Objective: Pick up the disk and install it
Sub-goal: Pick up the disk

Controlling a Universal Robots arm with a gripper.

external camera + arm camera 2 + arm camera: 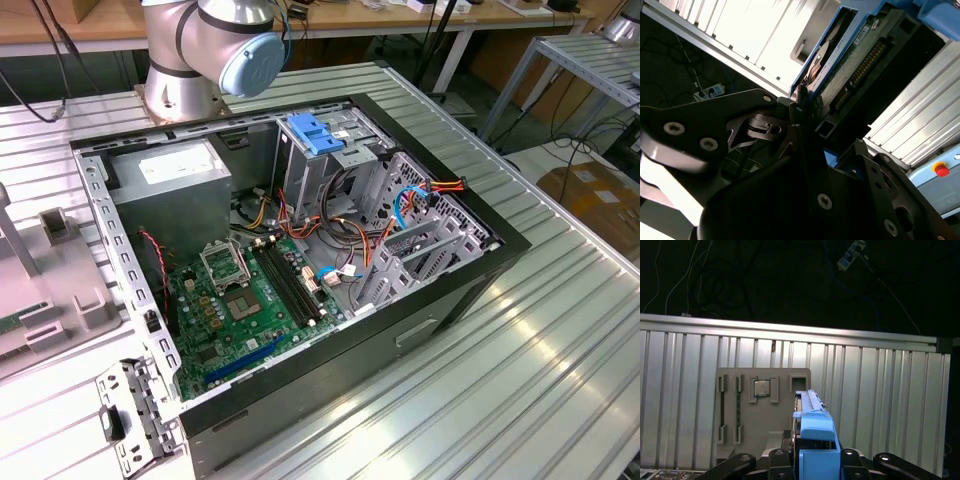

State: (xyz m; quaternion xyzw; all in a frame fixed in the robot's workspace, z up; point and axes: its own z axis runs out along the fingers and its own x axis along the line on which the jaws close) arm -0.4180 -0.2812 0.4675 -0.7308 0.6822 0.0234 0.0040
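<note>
In both wrist views the disk (814, 432) stands on edge between my gripper's black fingers, framed by blue plastic carrier rails. The second wrist view shows its green circuit-board side and connector (856, 59) with a blue rail along one edge. My gripper (815, 462) is shut on the disk, one finger (781, 456) on each side of the blue carrier. The disk hangs above the ribbed aluminium table (880, 390), just in front of a grey fixture tray (760, 405).
In the exterior view the open computer case (420, 345) lies on the table. It holds a motherboard (240, 300), a grey power-supply box (170, 180) and a drive cage topped by a blue bracket (313, 132). The arm's base (215, 40) stands behind the case.
</note>
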